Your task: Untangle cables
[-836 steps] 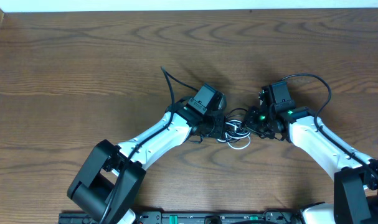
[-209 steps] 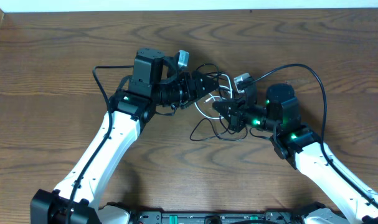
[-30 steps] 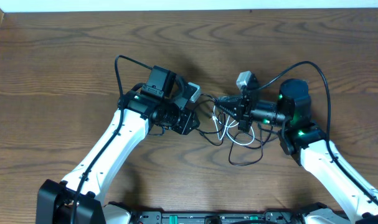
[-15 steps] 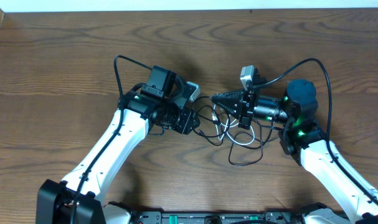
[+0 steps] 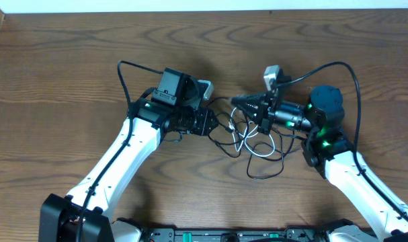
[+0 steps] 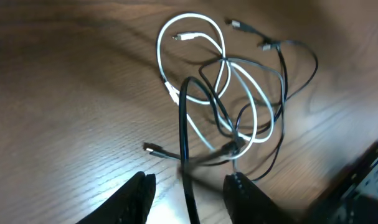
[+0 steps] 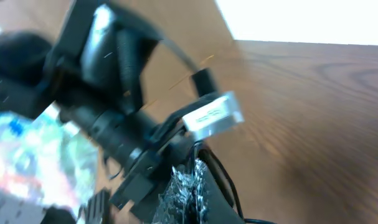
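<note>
Three cords lay in one tangle at the centre of the overhead frame, on the wooden table [image 5: 62, 60], between the two arms. White cable [image 6: 222, 40]: loops in the upper middle of the left wrist view. Two black cables: threaded through the white loops, one strand rising between the fingers [image 6: 134, 198] of the left gripper [image 6: 190, 190], which stood partly apart, not pinching it. Right gripper [image 5: 238, 102]: closed to a point at the tangle's upper edge; could not tell whether it nipped a cord. Right wrist view blurred.

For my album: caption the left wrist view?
Tangled white cable and two black cables on wooden table; left gripper open astride a black one.
</note>
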You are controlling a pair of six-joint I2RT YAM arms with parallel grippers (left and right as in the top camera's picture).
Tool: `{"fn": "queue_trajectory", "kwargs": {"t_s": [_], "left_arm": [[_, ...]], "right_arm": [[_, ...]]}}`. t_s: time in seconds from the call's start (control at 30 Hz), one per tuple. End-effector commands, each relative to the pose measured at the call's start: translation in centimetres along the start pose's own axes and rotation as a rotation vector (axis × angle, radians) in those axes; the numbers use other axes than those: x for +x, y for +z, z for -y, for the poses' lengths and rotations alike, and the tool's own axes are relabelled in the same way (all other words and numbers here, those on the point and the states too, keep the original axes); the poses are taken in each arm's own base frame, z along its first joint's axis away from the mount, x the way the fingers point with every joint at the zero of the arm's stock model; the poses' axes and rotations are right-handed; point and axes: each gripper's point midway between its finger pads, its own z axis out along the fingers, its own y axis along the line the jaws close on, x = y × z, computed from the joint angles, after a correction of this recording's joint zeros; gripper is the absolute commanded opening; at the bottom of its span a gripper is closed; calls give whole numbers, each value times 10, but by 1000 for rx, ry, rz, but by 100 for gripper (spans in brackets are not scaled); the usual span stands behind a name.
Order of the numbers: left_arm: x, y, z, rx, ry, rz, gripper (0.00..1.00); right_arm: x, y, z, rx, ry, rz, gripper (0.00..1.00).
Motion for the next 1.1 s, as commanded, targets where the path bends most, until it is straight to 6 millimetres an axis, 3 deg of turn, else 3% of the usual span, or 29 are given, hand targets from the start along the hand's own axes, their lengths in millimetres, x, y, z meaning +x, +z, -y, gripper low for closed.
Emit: {"fn": "queue_trajectory", "kwargs": {"t_s": [0.0, 0.2, 0.67, 0.87, 1.07], "left_arm": [[-4, 0, 1, 0, -162, 8, 41], [-5, -1, 1, 3, -315, 14, 41], [-9, -1, 2, 13, -565, 26, 41], [-20, -2, 23, 135, -690, 20, 41], [-32, -4, 27, 170, -757, 53, 36]], "right_arm": [[-18, -4, 24, 133, 124, 89, 1], [-27, -10, 42, 220, 251, 162, 1], [-42, -11, 38, 184, 444, 243, 1], [-43, -12, 40, 189, 486, 256, 1], [-43, -12, 40, 176, 587, 267, 1]]}}
